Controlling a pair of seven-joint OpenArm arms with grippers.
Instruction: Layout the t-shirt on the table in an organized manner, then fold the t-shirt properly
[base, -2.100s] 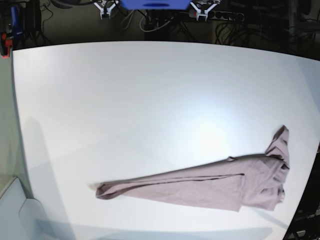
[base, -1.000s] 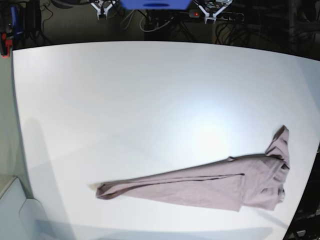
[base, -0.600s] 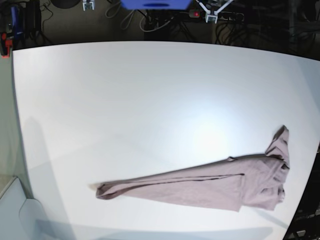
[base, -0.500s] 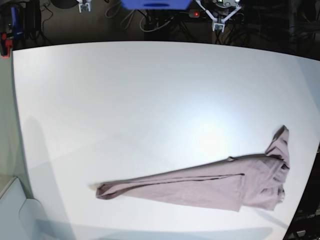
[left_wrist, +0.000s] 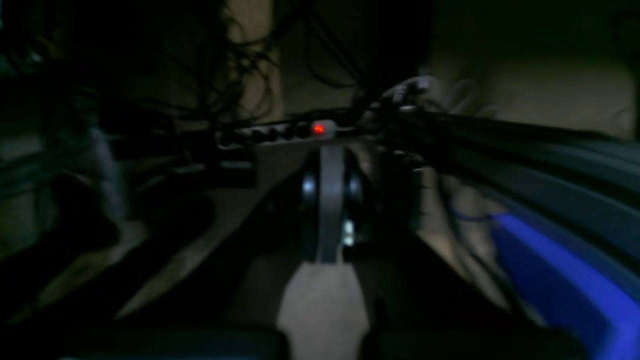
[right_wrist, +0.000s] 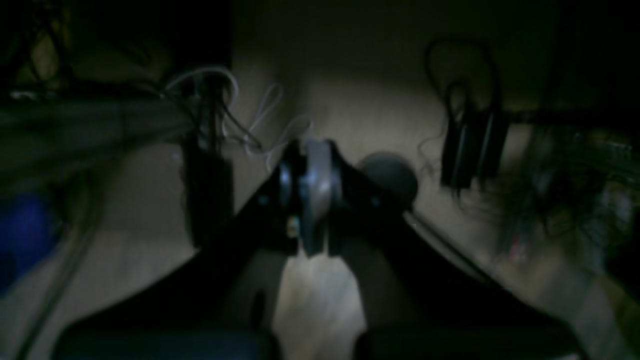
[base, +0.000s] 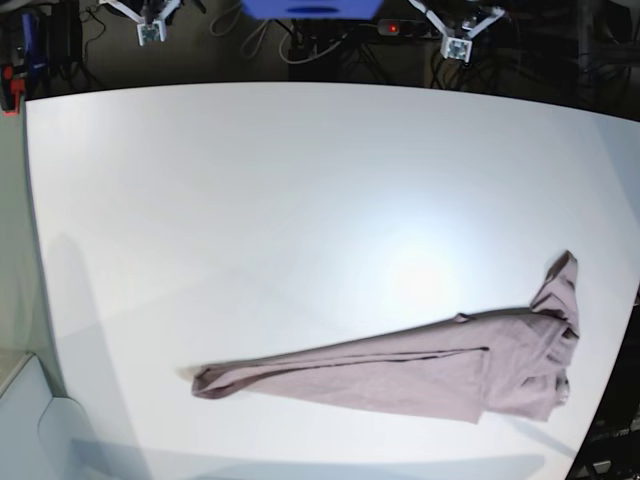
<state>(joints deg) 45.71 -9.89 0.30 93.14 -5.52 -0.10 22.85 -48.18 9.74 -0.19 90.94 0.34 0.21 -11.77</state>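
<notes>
Both end effectors, left (base: 458, 47) and right (base: 150, 33), are closed and empty, beyond the desk's (base: 250, 200) far edge. The shirt (base: 420, 365) lies bunched in a long strip, well away from both, nearer the left one.

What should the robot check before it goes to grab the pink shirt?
1. Is the t-shirt on the table? Ok, it lies near the front edge.
2. Is it spread out flat? Not ok, it is bunched into a long, narrow strip.
3. Is the left pincer empty? Ok, shut on nothing, back beyond the far edge.
4. Is the right pincer empty? Ok, also shut and off the table.
5. Are the pincers open for grabbing? Not ok, both are closed.
6. Can the collar be found? Cannot tell.
</notes>
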